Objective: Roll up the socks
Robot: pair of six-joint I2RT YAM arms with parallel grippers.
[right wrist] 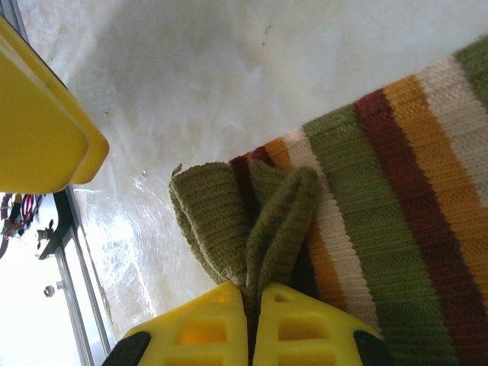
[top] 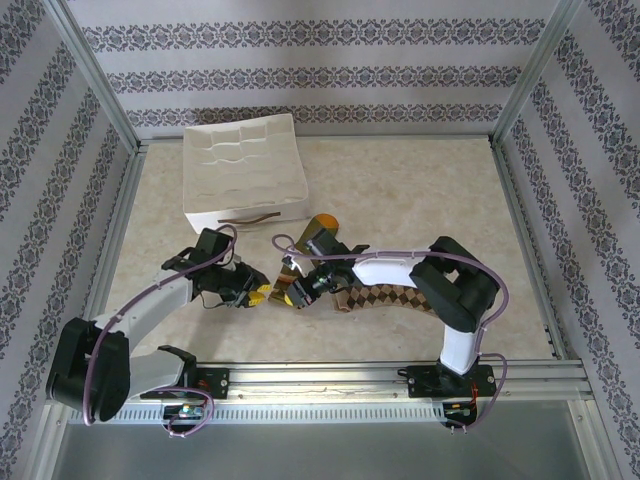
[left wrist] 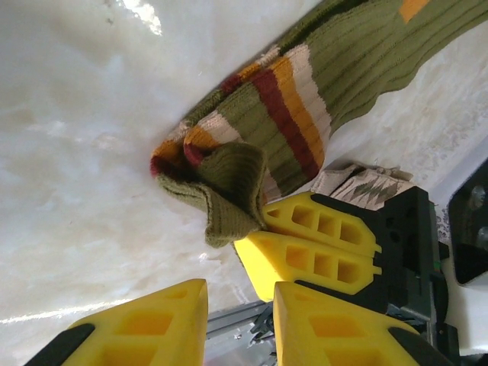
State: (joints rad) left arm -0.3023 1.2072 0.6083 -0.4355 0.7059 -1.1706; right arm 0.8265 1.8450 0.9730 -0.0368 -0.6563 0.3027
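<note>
The right fingers point(right wrist: 268, 305) are pressed together, pinching the folded cuff point(right wrist: 229, 221) of the olive green sock point(right wrist: 396, 229). The rest of this sock lies flat on the bench point(right wrist: 229, 76) and stretches away from them. The left fingers point(left wrist: 171, 313) stand spread with nothing between them, and the cuff is just ahead of their tips. The argyle sock point(left wrist: 366, 183) shows just beside the right fingers, partly hidden.
</note>
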